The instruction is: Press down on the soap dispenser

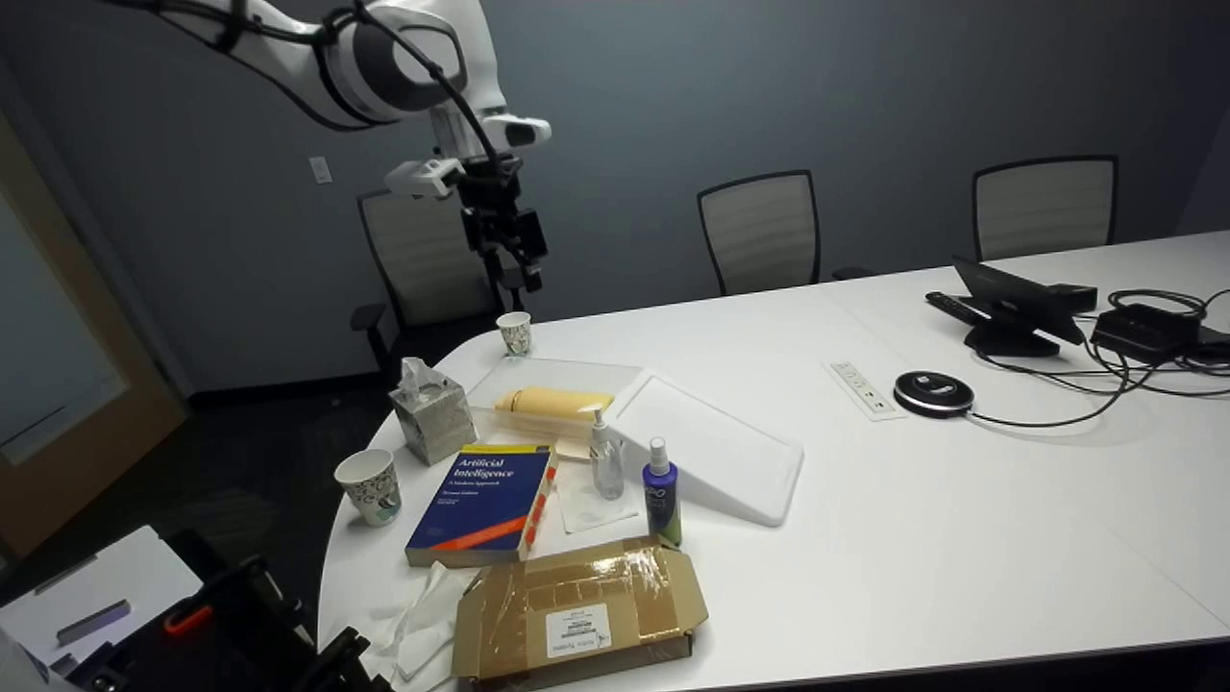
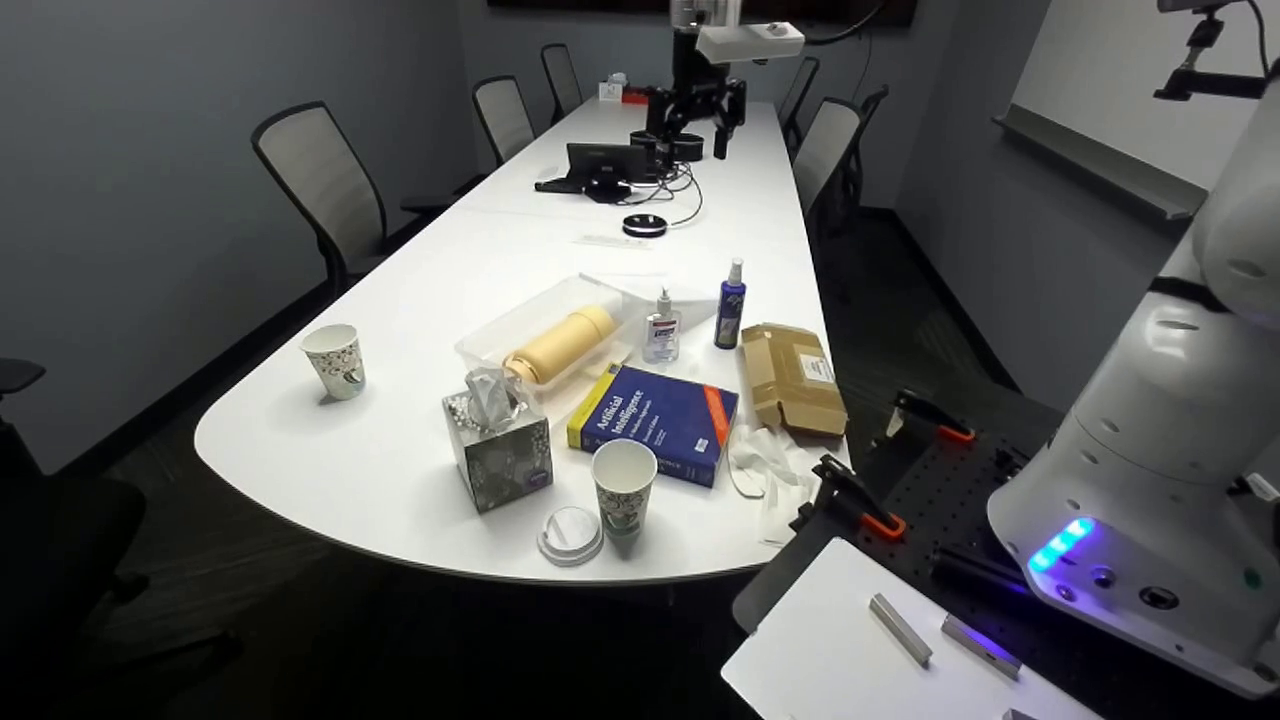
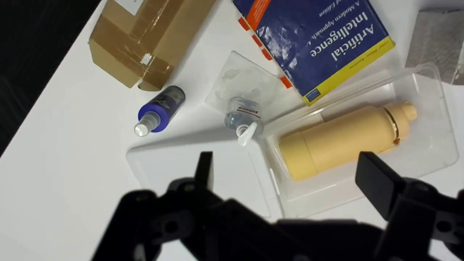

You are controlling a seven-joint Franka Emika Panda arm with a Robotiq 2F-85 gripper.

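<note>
The soap dispenser is a small clear pump bottle with a white pump head. It stands upright in both exterior views [image 1: 607, 469] [image 2: 662, 335], on or at the edge of a white napkin [image 1: 581, 505]. The wrist view shows the soap dispenser [image 3: 245, 115] from above, its white nozzle above and left of the gap between the fingers. My gripper [image 3: 287, 163] is open and empty, its fingers wide apart. In both exterior views the gripper [image 1: 517, 274] [image 2: 693, 150] hangs in the air, well above the tabletop and apart from the soap dispenser.
A blue-violet spray bottle [image 3: 161, 108] stands close to the dispenser. A clear bin [image 3: 362, 188] holds a yellow bottle [image 3: 340, 139]; a white lid [image 3: 203, 166] leans beside it. Around are a blue book [image 1: 485, 505], cardboard box [image 1: 586, 615], tissue box [image 1: 434, 420] and paper cups [image 1: 370, 485].
</note>
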